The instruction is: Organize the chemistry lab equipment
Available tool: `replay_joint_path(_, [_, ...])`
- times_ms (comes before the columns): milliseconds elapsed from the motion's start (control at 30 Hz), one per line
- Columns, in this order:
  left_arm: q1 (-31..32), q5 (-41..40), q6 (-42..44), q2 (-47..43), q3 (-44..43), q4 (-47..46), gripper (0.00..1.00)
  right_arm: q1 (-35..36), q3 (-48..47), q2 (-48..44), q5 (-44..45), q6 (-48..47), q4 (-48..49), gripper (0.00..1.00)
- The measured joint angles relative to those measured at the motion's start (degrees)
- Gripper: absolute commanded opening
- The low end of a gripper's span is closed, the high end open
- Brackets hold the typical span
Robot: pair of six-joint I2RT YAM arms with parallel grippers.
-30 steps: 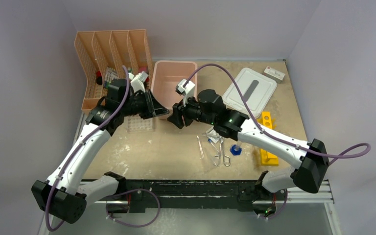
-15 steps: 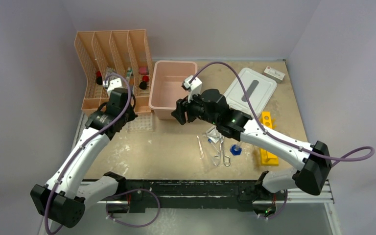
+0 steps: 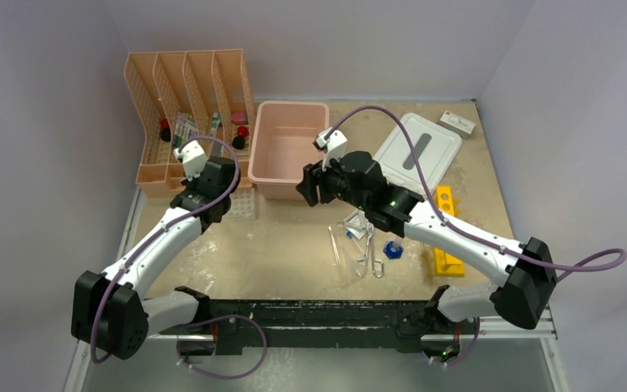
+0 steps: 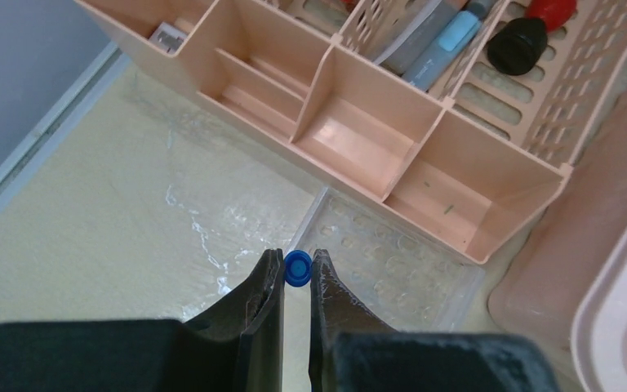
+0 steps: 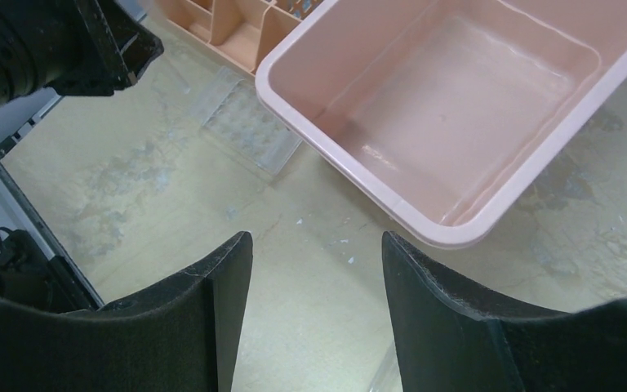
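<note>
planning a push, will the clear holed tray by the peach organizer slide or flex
The clear tray looks thin and light, so it probably slides easily and may flex. Lying flat, it seems unlikely to tip.

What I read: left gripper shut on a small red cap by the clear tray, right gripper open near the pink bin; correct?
Not quite: the left wrist view shows the cap in the left gripper is blue, not red. It is by the clear tray, and the right gripper is open near the pink bin.
</note>
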State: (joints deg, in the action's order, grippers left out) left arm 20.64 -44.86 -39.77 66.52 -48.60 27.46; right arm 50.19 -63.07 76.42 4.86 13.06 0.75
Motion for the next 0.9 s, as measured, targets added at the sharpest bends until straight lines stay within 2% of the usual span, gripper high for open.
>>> replay_joint_path(267, [0.0, -1.9, -2.7, 0.5, 6.6, -7.0, 0.0, -1.5, 0.7, -0.8, 0.2, 0.2, 0.0, 0.62])
replay_joint_path(500, [0.0, -1.9, -2.6, 4.0, 7.2, -15.1, 0.0, -1.9, 0.7, -0.8, 0.1, 0.2, 0.0, 0.62])
replay_joint_path(900, [0.0, -4.9, -2.6, 7.1, 9.2, -21.2, 0.0, -3.0, 0.7, -0.6, -0.6, -0.1, -0.5, 0.62])
